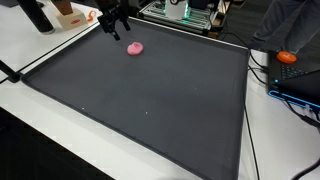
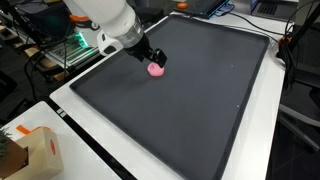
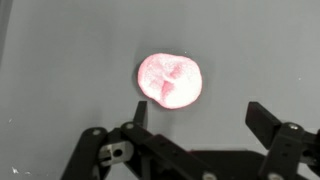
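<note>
Claw [image 3: 198, 112] spread above roundish pink lump [image 3: 170, 80]

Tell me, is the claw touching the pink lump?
No. In the second exterior view one fingertip of the open claw overlaps the pink lump; the claw is still above it.

no readable text or numbers anywhere honestly, black mat [image 1: 140, 100] is plain, cardboard box [image 2: 35, 152] off the mat's near corner too blurry to read, electronics [image 1: 185, 12] behind the mat's far edge too small

Bright, even overhead light; wrist view soft, pink obj [image 3: 170, 80] overexposed
</note>
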Tool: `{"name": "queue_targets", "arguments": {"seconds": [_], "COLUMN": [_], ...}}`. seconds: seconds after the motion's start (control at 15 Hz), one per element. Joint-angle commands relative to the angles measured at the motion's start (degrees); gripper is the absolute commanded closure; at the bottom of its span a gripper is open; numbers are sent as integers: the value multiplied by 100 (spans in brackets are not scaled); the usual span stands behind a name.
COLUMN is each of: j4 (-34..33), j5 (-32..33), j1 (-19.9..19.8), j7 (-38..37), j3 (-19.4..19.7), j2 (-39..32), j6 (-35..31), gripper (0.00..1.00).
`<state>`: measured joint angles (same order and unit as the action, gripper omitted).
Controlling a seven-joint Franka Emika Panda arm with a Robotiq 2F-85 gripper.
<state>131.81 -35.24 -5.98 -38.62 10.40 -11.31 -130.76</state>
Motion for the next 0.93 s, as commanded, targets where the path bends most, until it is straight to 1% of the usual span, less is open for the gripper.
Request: {"name": "queue_targets", "arguments": {"seconds": [0.0,0.47,0.53,0.87], "j4": [208,273,34,15], "j5": [681,2467,2023,2080], "j1": [200,395,284,273], "j7": [-585,-2164,-1754,-1832], "j3": [-87,-328,-349,-385], "j2": [481,1042,773,786], "j6": [-277,-225,-153,-153], "gripper": [0,0,0,0]}}
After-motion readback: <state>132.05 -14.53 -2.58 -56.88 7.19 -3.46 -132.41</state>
